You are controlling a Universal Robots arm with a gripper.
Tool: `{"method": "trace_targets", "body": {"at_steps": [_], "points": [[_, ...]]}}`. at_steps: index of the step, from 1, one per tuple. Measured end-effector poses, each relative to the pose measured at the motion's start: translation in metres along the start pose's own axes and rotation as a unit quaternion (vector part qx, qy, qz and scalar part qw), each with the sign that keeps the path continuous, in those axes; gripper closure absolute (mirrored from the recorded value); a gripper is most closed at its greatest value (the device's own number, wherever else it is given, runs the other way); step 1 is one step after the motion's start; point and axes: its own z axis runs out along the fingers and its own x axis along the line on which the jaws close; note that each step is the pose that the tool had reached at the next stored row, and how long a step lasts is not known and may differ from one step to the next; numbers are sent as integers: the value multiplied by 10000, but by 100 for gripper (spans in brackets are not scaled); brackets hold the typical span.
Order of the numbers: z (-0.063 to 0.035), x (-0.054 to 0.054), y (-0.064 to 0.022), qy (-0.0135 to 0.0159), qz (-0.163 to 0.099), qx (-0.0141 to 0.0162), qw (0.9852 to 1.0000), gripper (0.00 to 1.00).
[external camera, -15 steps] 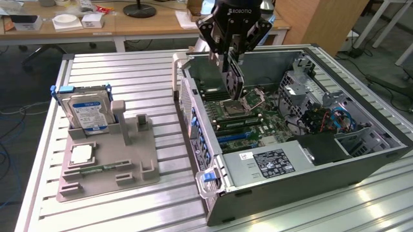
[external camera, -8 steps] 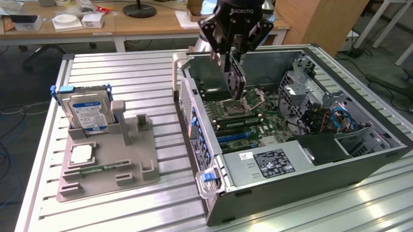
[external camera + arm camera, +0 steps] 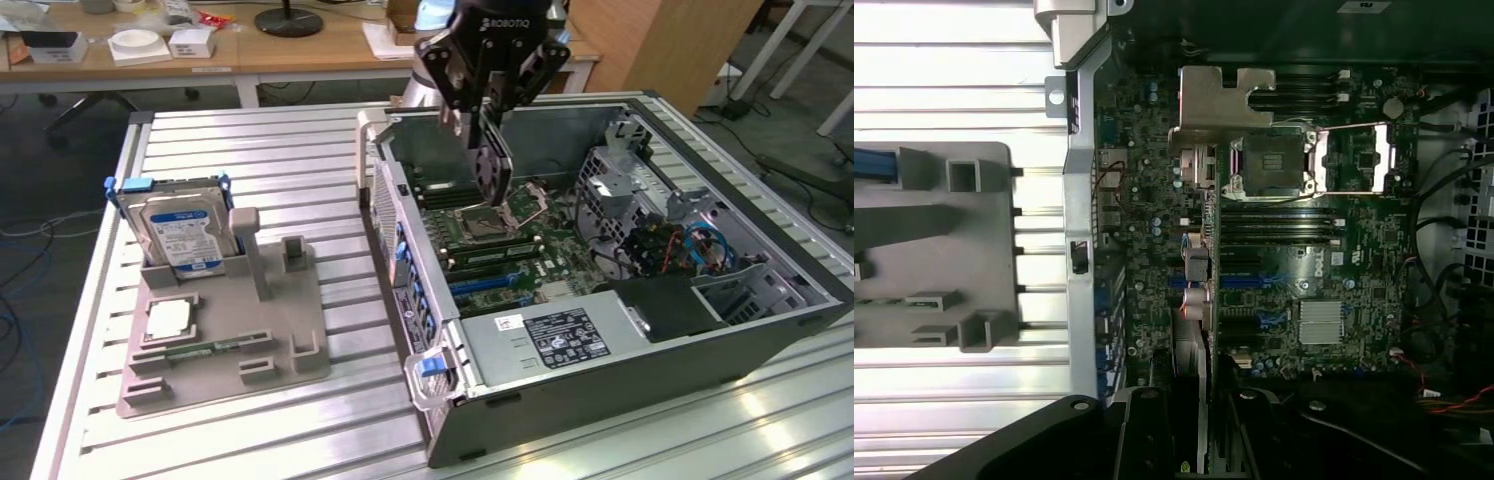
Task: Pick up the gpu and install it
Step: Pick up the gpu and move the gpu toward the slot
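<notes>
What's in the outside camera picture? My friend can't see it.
A robot's fingers hold the gpu, a dark flat card, on edge above the motherboard of an open computer case. On the exterior view's left, a grey holder with a hard drive sits on a slatted metal table.
</notes>
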Motion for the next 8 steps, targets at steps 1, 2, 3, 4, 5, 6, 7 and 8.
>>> {"method": "trace_targets", "body": {"at_steps": [1,2,3,4,5,6,7,8], "points": [[0,-6,0,0,0,0,10000,74],[0,-12,0,0,0,0,10000,74],[0,-17,0,0,0,0,10000,74],[0,-22,1,0,0,0,10000,74],[1,-27,1,0,0,0,10000,74],[1,-31,1,0,0,0,10000,74],[0,-34,1,0,-1,0,10000,74],[1,-38,1,0,0,0,10000,74]]}}
